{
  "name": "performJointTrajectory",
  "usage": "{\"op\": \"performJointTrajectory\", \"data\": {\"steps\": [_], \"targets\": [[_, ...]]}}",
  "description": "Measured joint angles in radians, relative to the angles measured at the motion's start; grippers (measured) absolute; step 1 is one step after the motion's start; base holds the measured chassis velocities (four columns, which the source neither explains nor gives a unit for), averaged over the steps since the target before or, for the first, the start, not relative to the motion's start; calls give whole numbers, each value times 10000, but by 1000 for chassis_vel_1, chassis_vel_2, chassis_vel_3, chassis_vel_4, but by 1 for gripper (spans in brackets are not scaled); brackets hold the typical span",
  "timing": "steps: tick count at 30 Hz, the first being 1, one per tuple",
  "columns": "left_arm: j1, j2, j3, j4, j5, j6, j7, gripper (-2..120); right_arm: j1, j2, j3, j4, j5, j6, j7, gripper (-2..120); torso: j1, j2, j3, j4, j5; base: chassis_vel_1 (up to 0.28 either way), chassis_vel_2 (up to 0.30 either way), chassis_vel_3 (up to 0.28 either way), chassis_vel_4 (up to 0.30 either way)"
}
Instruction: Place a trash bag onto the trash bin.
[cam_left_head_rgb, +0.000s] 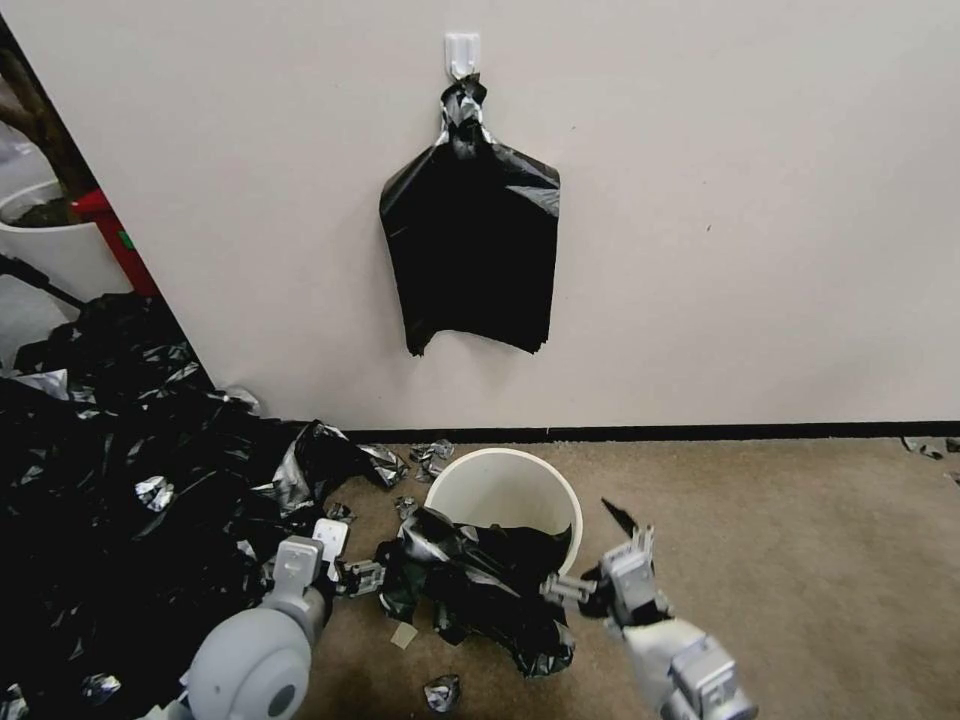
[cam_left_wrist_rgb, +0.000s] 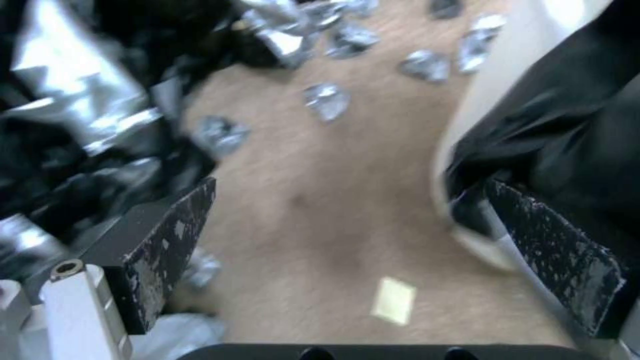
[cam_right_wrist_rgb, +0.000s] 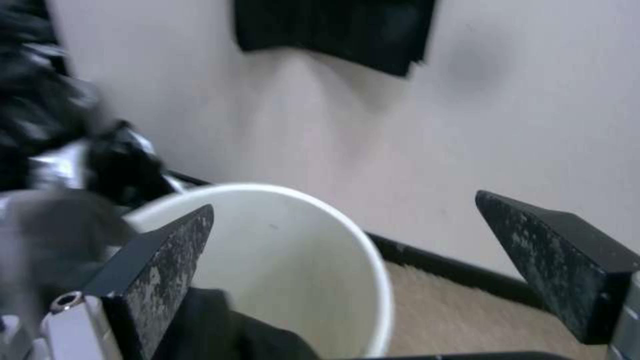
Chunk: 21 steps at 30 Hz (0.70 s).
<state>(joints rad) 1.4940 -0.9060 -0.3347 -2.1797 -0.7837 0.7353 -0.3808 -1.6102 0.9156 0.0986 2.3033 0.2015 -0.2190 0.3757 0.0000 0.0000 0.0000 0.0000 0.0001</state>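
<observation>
- Beige carpet (cam_left_head_rgb: 820, 560) below a cream wall; the trash bin (cam_left_head_rgb: 520, 478) sits lower centre of the head view
- the trash bag (cam_left_head_rgb: 480, 585) drapes its near rim
- left gripper (cam_left_wrist_rgb: 347, 240) and right gripper (cam_right_wrist_rgb: 347, 270): jaws spread, gripping nothing

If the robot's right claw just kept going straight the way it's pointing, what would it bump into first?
Probably the cream wall: the right gripper, fingers spread wide, points over the trash bin's far rim, so it would clear the bin. The wall lies behind; depth is uncertain.
</observation>
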Motion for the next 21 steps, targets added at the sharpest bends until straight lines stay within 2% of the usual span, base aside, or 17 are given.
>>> {"op": "performJointTrajectory", "data": {"steps": [1,2,3,4,6,7,10,11,12,13,17,18,19,21], "targets": [[-1,0,-174,56,-12,0,556,100,157,116,-6,-198,61,-37,37,100,0,0,0,0,1,0,0,0,0],[-1,0,-174,56,-12,0,556,100,157,116,-6,-198,61,-37,37,100,0,0,0,0,1,0,0,0,0],[-33,2,-391,153,-22,0,1303,100,417,297,-37,-539,146,-71,52,100,0,0,0,0,-1,0,0,0,0],[-62,6,-449,190,-24,0,1516,100,511,360,-48,-659,175,-85,54,100,0,-1,0,1,-1,0,0,0,0],[-346,54,-890,457,-24,1,2899,100,1216,811,-111,-1475,371,-165,32,100,0,-1,1,-1,-2,0,0,0,0],[-346,54,-890,457,-24,1,2899,100,1216,811,-111,-1475,371,-165,32,100,0,-1,1,-1,-2,0,0,0,0],[-542,137,-1362,612,257,1,4377,100,2074,1175,-102,-2368,758,-411,-50,100,1,0,1,0,-1,0,0,0,0],[-542,137,-1362,612,257,1,4377,100,2074,1175,-102,-2368,758,-411,-50,100,1,0,1,0,-1,0,0,0,0],[-586,187,-1574,622,495,1,4941,100,2448,1282,-94,-2746,971,-568,-106,100,1,0,1,0,-1,0,0,0,0],[-600,213,-1709,615,674,1,5192,100,2765,1343,-88,-3061,1141,-696,-155,100,1,0,1,0,-1,0,0,0,0],[-545,250,-2058,447,1554,1,5608,100,3602,1454,-149,-3970,1666,-1012,-516,100,1,-1,1,0,-1,0,0,0,0],[-529,238,-2164,396,2017,2,5580,100,3894,1496,-183,-4253,1899,-1132,-800,100,1,0,2,1,-1,0,0,0,0],[-529,238,-2164,396,2017,2,5580,100,3894,1496,-183,-4253,1899,-1132,-800,100,1,0,2,1,-1,0,0,0,0],[-590,128,-2321,323,2080,2,5103,100,4278,1563,-230,-4672,2103,-1238,-1242,100,1,-1,1,1,0,0,0,0,0]]}}
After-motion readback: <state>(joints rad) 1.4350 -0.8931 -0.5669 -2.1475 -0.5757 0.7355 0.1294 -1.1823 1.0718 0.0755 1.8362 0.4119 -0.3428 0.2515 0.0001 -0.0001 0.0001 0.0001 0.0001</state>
